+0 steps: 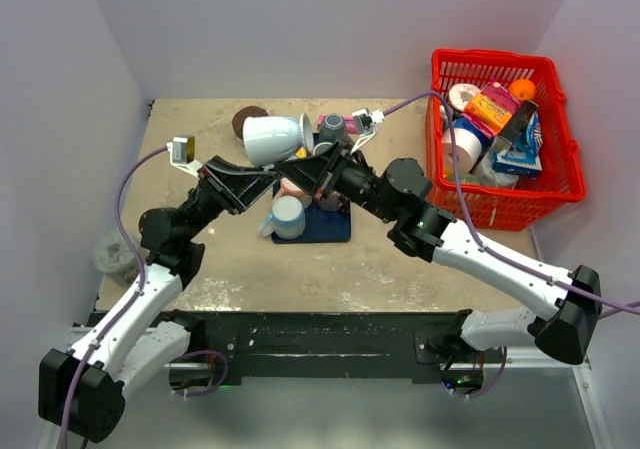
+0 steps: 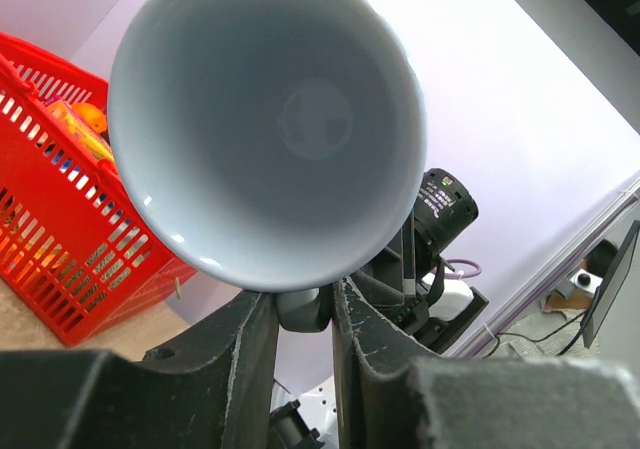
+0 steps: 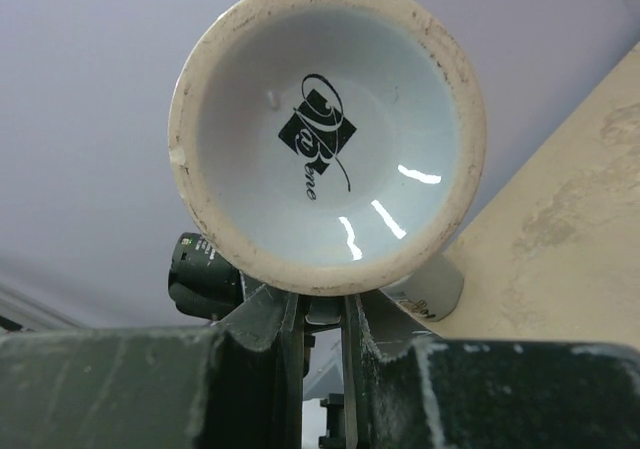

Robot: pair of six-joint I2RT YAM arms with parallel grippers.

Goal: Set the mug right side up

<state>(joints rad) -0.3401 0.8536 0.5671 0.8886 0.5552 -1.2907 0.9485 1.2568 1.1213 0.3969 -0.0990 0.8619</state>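
Flared pale-blue mug (image 1: 272, 137), logo on base, held sideways — right pincer clamps its handle, left pincer (image 2: 303, 305) around it, not yet closed.

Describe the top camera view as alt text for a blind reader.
The right gripper holds a pale mug sideways over a tan table, the left gripper still part open at its handle. A second mug sits on a dark mat beneath; a full red basket stands right.

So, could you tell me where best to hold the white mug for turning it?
By the handle, coming endwise: the white mug lies sideways in the air, mouth toward the left gripper, base toward the right gripper, only the right one pinching that handle so far.
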